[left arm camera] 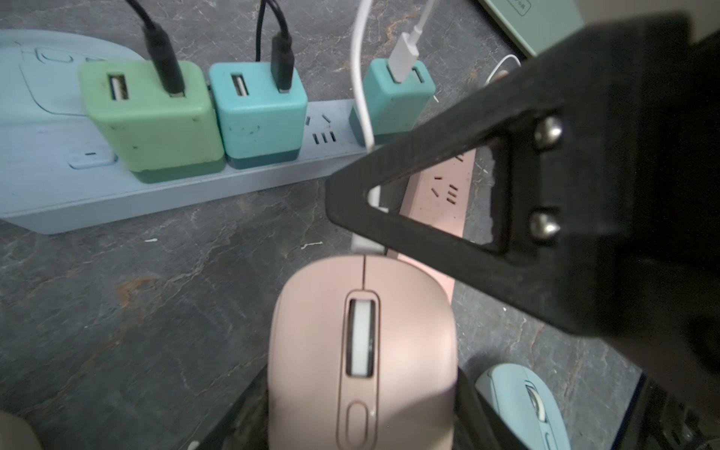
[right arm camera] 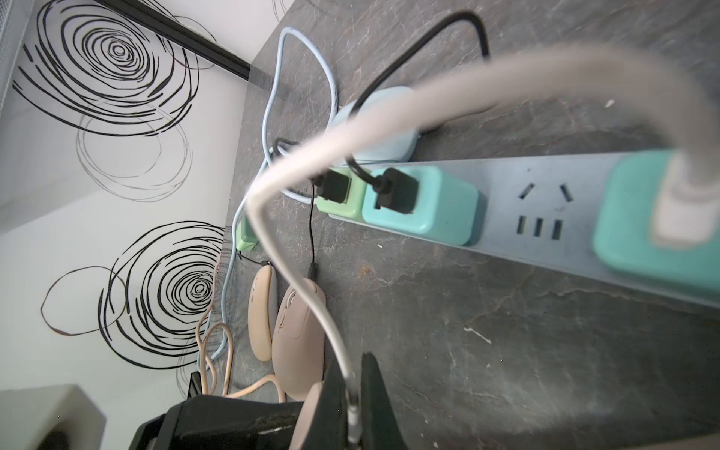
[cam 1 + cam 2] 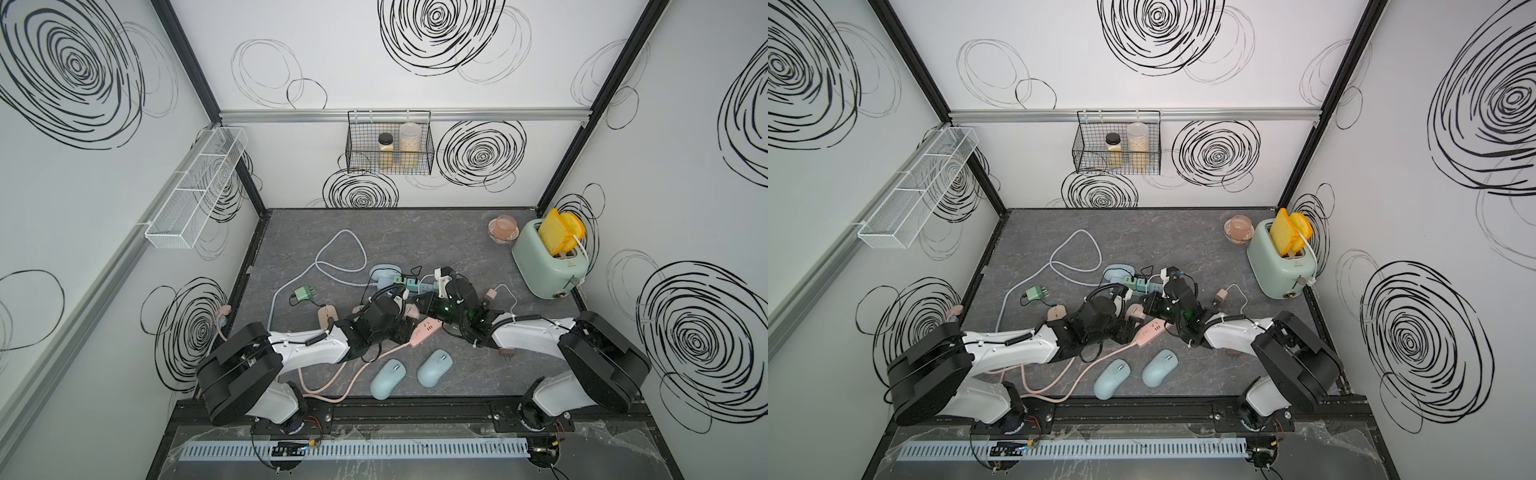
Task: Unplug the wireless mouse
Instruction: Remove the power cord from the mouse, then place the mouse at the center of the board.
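Right wrist: hand (image 2: 352, 383) tight on cable (image 2: 389, 120)

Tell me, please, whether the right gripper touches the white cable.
Touching: the right wrist view shows the right gripper pinching the white cable between its closed jaws.

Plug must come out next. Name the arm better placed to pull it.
Right. The right gripper is shut on the cable right at the mouse; the left gripper only holds the mouse.
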### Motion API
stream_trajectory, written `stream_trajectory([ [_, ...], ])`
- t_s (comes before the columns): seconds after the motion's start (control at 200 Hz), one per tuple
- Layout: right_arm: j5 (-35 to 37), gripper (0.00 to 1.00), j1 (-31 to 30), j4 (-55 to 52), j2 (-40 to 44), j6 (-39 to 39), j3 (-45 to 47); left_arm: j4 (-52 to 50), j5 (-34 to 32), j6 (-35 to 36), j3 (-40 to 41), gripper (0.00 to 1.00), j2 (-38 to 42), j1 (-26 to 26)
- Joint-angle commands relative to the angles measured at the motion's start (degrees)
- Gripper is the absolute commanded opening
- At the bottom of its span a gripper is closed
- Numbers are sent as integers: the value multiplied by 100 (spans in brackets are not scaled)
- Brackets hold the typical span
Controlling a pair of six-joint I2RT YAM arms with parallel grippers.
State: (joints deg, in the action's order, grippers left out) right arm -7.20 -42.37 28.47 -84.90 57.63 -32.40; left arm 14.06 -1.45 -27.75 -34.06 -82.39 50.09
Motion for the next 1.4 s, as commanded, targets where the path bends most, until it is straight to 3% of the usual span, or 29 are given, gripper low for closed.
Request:
stream_trajectory([
  [0.0, 693, 0, 276, -288, 97, 64, -323, -715, -317, -222, 283, 0, 1, -111],
  [0.15, -400, 0, 628, -542, -173, -136, -444, -696, -290, -188, 392, 0, 52, -250],
  [0.365, -611, 0, 702, 224, -312, -158, -347, -738, -235, -151, 448, 0, 54, -266],
  [0.535, -533, 0, 470, -158, -419, -338, -723, -768, -257, -148, 354, 0, 40, -358],
  [0.62, -536, 22, 416, -270, -359, -364, -716, -817, -261, -122, 244, 0, -55, -360],
  [0.725, -464, 56, 417, -499, -86, -401, -623, -788, -235, -117, 167, 26, -203, -380],
  [0.855, -273, 68, 429, -753, 451, -466, -463, -743, -255, -100, 77, 46, -351, -419],
  [1.001, -131, 73, 435, -1099, 1170, -571, -318, -782, -336, -83, -45, 58, -355, -518],
  [1.176, 67, 76, 655, -1595, 1995, -700, -82, -777, -330, -58, -110, 85, -138, -622],
  [1.396, -6, 77, 1289, -2060, 2676, -808, 283, -611, -156, -102, 14, 93, -12, -790],
])
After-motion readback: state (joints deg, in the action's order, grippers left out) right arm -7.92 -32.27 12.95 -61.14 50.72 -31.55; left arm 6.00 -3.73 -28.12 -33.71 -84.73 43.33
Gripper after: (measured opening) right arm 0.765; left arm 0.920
